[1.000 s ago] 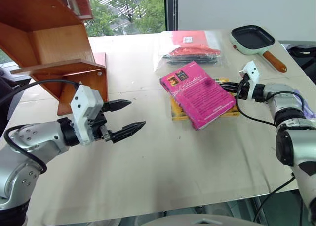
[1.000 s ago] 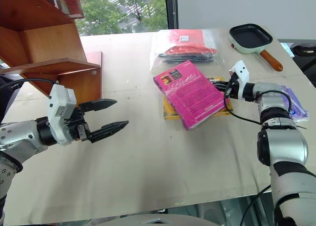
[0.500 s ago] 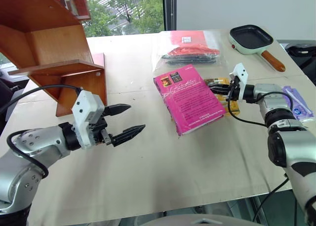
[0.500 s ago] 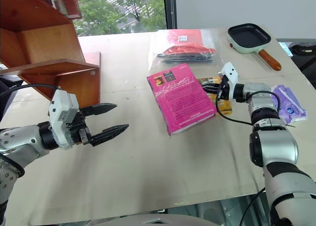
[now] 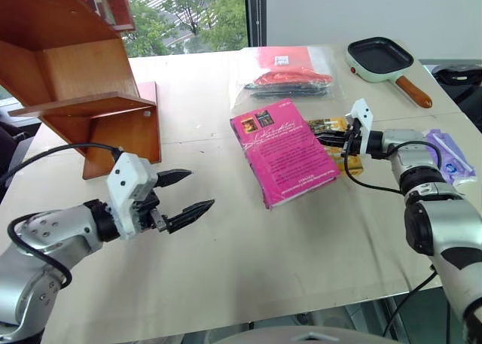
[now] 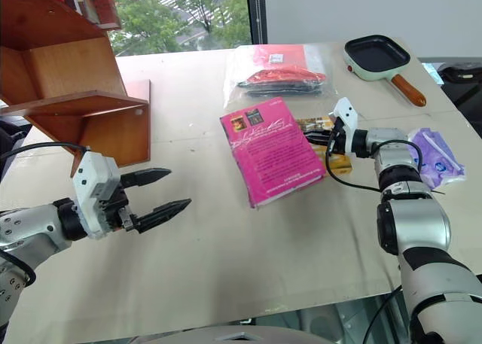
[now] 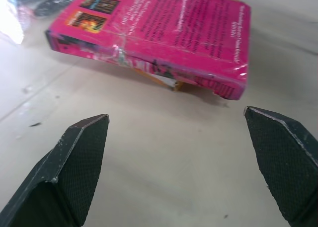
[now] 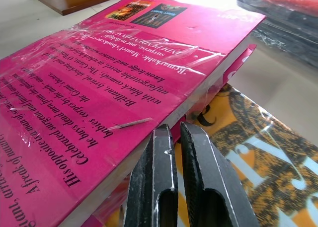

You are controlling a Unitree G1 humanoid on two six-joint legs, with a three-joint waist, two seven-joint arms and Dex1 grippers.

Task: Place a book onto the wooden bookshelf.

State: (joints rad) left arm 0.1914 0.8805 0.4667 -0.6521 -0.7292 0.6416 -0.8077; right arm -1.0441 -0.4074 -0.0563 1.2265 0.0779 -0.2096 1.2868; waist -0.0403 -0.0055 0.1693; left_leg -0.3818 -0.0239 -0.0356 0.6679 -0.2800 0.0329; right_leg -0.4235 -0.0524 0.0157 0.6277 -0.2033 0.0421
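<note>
Dark blurb text is printed on the cover of the book (image 8: 114, 83). Fragments can be made out there: "Remarkable", "Brilliant, lyrical", "he buys dead men from the". The remaining lines cannot be read with certainty.

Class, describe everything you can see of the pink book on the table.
The book is a bright magenta paperback with dark text, two small pictures near one cover corner, white page edges and glossy, wrinkled clear film. It lies closed, cover up, partly on a yellow book on the table. The right gripper is shut at its page edge.
</note>
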